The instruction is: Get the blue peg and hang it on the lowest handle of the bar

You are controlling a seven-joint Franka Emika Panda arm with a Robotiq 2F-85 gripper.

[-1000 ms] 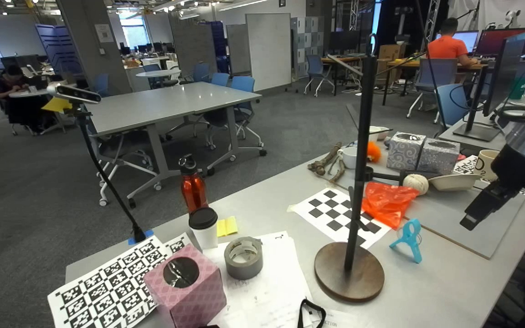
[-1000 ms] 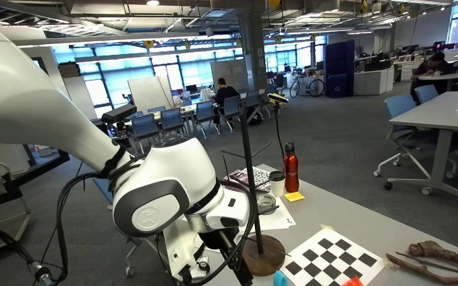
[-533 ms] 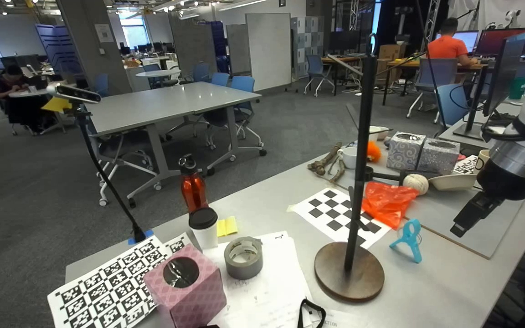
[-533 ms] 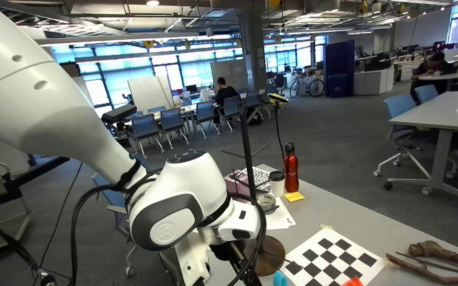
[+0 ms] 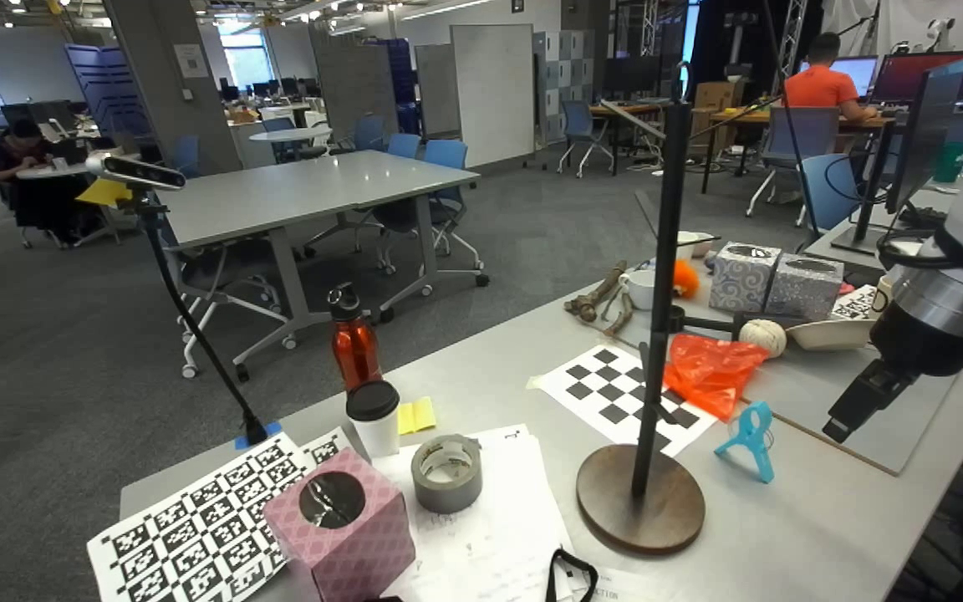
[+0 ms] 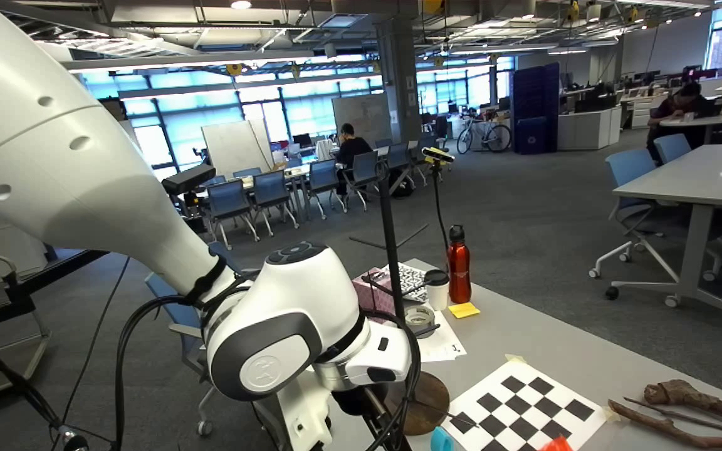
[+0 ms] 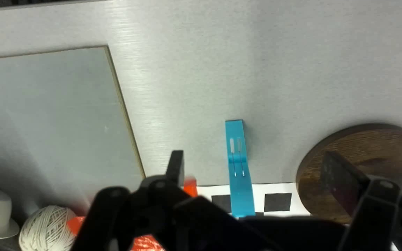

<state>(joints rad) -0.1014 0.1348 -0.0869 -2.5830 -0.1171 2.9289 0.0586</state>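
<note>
"Where's the blue peg (image 7: pixel 238 169) sitting?"

"Right there on the grey table (image 5: pixel 824 535). It's standing on splayed legs between the round wooden base (image 5: pixel 640 510) and the grey board (image 7: pixel 54 111), with some crumpled orange plastic (image 5: pixel 711 372) lying near it."

"And the gripper (image 7: pixel 257 167)?"

"In an exterior view it's hanging above the table, slanting downward, with the board showing behind it. The peg is standing apart from it, lower down."

"How are its fingers (image 7: pixel 177 164) looking?"

"They're standing wide apart. I'm watching the wrist view, and the peg is showing in the gap between them, though it's resting below on the table."

"What's the dark bar (image 5: pixel 664 293) doing?"

"It's rising upright from that base, and thin handles (image 6: pixel 412 235) are jutting out of it in an exterior view."

"I'm spotting a checkered sheet (image 6: pixel 527 407) too."

"It's lying flat on the table near the base. In the wrist view the peg is overlapping its edge; whether a leg is resting on the sheet, I'm not able to tell."

"And farther along?"

"In both exterior views a red bottle (image 5: pixel 356 351) is standing near the lidded cup (image 5: pixel 377 435), and a roll of tape (image 5: pixel 448 500) is lying near them. A ball of twine (image 7: pixel 47 228) is sitting over by a pale dish (image 5: pixel 833 336)."
</note>
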